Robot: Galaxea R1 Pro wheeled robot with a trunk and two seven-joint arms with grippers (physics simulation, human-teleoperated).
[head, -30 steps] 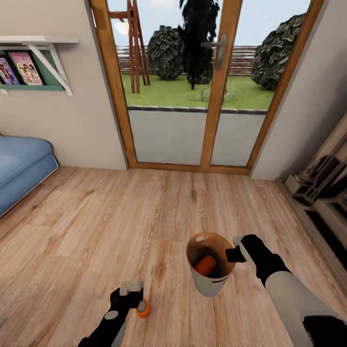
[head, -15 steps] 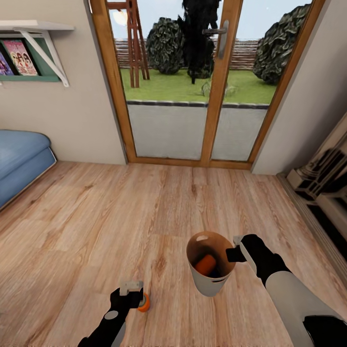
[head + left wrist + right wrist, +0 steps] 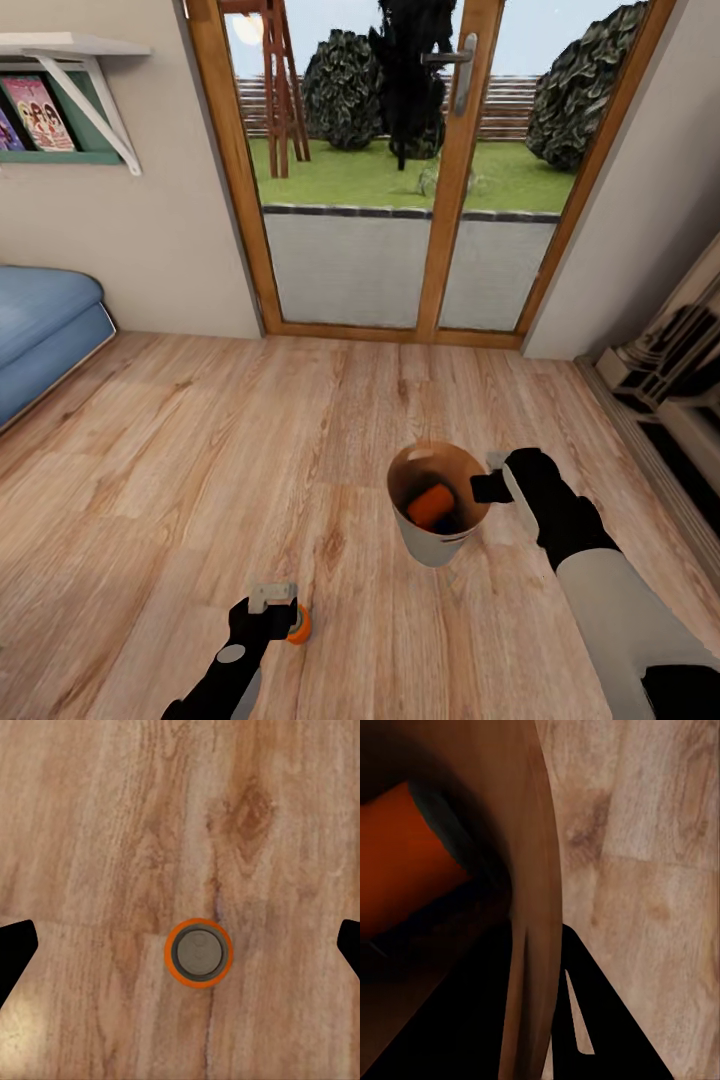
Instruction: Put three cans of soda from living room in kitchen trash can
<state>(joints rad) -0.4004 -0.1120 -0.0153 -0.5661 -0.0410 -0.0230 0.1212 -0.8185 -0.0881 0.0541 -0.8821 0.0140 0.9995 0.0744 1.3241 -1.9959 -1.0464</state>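
Warm brown plank floor point(image 3: 200, 450) runs up to wood-framed glass doors point(image 3: 410, 180) that look out on a lawn and dark bushes; a blue sofa point(image 3: 40, 330) sits at the left under a wall shelf point(image 3: 70, 60), and a cream cabinet with dark recesses point(image 3: 680, 390) lines the right wall. The right gripper point(image 3: 487, 487) pinches the rim of the tash can point(image 3: 435, 545), holding it tilted above the floor. In the right wrist view one finger point(image 3: 577, 1020) lies outside the wall of the tash can point(image 3: 536, 907) and the other is lost in the dark inside. An orange can of soda point(image 3: 432, 505) lies on its side in the bucket, with something dark just beside it. The left gripper point(image 3: 272, 600) hangs directly above a second orange can point(image 3: 297, 625), which stands upright on the planks. In the left wrist view its grey top point(image 3: 198, 952) sits between the two widely spread fingertips point(image 3: 15, 952), neither touching it.
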